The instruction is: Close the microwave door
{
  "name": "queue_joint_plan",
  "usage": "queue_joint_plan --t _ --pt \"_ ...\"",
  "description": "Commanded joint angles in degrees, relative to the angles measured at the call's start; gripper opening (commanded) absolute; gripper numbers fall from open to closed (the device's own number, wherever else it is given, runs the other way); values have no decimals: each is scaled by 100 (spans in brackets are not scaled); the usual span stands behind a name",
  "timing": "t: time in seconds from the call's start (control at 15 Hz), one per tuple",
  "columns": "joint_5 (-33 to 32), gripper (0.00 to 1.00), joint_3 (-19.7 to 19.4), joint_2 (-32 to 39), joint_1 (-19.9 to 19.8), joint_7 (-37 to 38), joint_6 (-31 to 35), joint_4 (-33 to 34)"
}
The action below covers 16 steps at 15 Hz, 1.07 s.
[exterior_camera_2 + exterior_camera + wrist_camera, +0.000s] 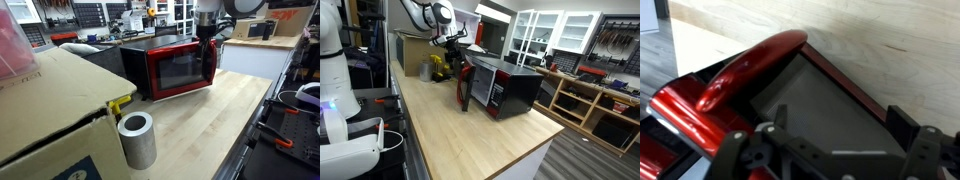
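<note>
The microwave (pixel 518 90) stands on the wooden counter, with black casing and a glossy red front (pixel 180 68). The microwave door (pixel 480 88) looks well open in an exterior view (pixel 178 70); a wide gap remains at its free edge. In the wrist view the red door frame (pixel 740 75) and its dark window (pixel 815 105) fill only part of the picture. My gripper (pixel 838 122) is open and empty, its fingers spread just in front of the window. In both exterior views it hangs at the door's free edge (pixel 460 55) (pixel 207 42).
A brown cardboard box (pixel 50 110) (pixel 415 55) sits beside the microwave, with a yellow object (pixel 438 66) next to it. A grey cylinder (pixel 137 140) stands near the box. The light wooden counter (pixel 470 135) ends near white cabinets (pixel 555 30). A white robot body (pixel 335 80) stands beside the counter.
</note>
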Motion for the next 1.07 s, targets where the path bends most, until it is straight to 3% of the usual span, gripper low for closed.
queue_joint_plan --t 0.0,0.6,0.67,0.8,1.0 --pt "-853 100 -36 67 -99 583 216 -15" --pt "-3555 100 -269 360 -121 1815 151 -87" --pt "-3937 75 -274 391 -107 1984 112 -87" --pt "-4597 68 -217 429 -136 2300 80 -114" --pt "-5308 42 -260 468 -42 2661 39 -163"
